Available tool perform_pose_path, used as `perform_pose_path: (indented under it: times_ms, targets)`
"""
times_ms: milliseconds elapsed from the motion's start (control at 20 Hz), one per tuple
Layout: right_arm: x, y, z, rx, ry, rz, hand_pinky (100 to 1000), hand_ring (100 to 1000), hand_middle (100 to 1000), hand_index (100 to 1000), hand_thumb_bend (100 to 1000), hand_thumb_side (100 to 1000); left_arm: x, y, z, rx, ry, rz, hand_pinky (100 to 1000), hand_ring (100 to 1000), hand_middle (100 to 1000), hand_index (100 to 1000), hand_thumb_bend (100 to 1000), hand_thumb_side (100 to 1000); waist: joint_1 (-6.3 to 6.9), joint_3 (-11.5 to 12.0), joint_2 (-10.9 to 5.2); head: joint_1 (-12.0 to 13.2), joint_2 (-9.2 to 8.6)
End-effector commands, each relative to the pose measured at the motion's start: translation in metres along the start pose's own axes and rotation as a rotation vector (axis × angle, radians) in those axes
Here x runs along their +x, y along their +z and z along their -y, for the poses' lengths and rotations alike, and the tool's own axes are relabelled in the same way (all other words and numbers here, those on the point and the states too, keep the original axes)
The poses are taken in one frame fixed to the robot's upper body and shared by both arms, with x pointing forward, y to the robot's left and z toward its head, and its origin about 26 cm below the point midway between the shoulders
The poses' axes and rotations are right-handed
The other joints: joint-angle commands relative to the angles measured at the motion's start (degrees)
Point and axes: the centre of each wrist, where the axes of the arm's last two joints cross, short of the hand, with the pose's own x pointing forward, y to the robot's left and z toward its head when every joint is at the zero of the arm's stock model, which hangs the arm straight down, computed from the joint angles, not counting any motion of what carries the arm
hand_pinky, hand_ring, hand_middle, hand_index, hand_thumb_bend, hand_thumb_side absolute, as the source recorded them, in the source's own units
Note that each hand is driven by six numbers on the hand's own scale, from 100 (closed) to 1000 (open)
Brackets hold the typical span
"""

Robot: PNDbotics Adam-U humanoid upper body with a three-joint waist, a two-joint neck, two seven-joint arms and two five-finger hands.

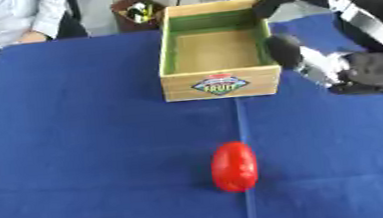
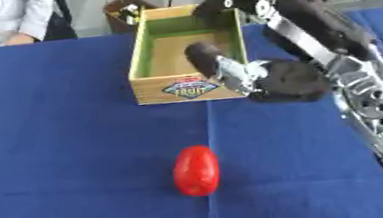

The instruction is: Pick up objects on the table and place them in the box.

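While one red object [image 1: 234, 166] lies alone, one box [image 1: 220, 83] stands beyond.

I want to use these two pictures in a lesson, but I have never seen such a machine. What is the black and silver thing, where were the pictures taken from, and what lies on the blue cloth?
Both pictures show one moment, taken by the two eyes of a camera in a humanoid robot's head, looking down at its work; that is why they nearly match. The black and silver thing is the robot's right arm, coming in from the right and ending in the right hand, which hangs beside the wooden box and holds nothing that I can see. Whether its fingers are curled is unclear. The left hand does not show. The box, labelled FRUIT, stands open on the blue table and looks empty. Nearer the camera lies a red oval object, untouched.
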Motion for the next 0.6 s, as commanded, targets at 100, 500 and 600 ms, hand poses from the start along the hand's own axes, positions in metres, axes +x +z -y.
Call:
perform_pose_path:
  times_ms: [100,500,600]
  targets:
    - [0.006,0.000,0.004,0.036,0.110,0.022,827,839,641,813,436,1000,0.006,-0.006,-0.002,-0.021,-0.014,0.023,332,356,478,780,365,661,-0.03,-0.02,-1.06,-0.15,-0.66]
    - [0.011,0.001,-0.012,0.180,0.201,0.040,824,848,648,842,515,1000,0.006,-0.008,-0.002,-0.027,-0.010,0.025,332,356,478,779,363,662,-0.10,-0.09,-1.04,-0.29,-0.86]
    - [0.012,0.001,-0.015,0.225,0.218,0.046,825,857,663,859,524,1000,0.006,-0.008,-0.002,-0.028,-0.010,0.025,332,356,478,779,363,662,-0.11,-0.05,-1.09,-0.33,-0.90]
